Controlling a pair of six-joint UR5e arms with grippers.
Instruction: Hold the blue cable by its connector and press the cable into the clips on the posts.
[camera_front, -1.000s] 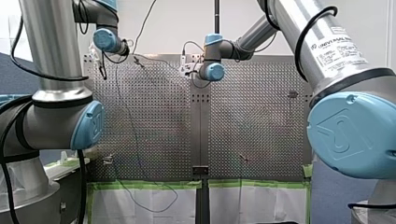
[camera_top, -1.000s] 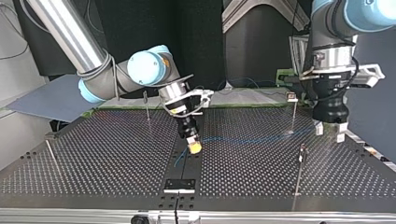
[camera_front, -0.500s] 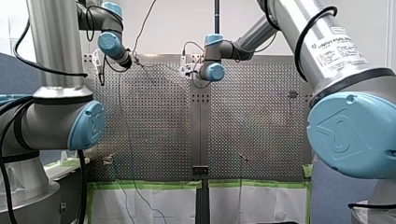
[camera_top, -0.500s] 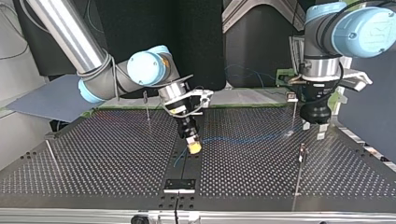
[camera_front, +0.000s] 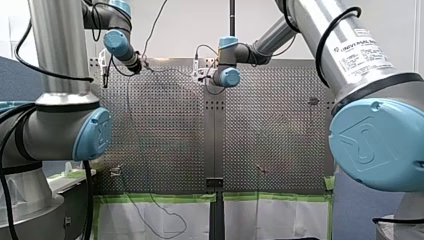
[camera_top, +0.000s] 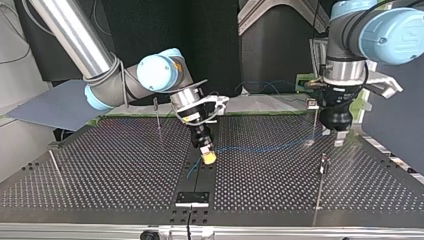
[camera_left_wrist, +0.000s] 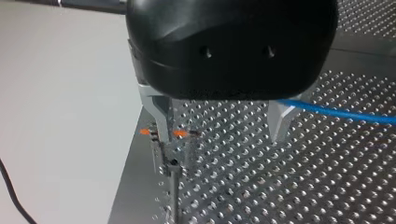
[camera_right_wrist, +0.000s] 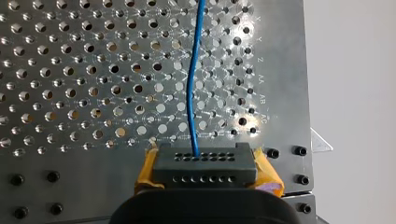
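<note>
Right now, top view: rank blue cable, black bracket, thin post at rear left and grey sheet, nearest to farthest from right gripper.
1. blue cable: connector in my right gripper.
2. black bracket: near edge of table, centre.
3. thin post: far side, view's left.
4. grey sheet: off the table, far left.

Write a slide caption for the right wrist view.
My right gripper clamps the black connector between yellow-padded fingers; the blue cable runs ahead over the perforated table.
</note>
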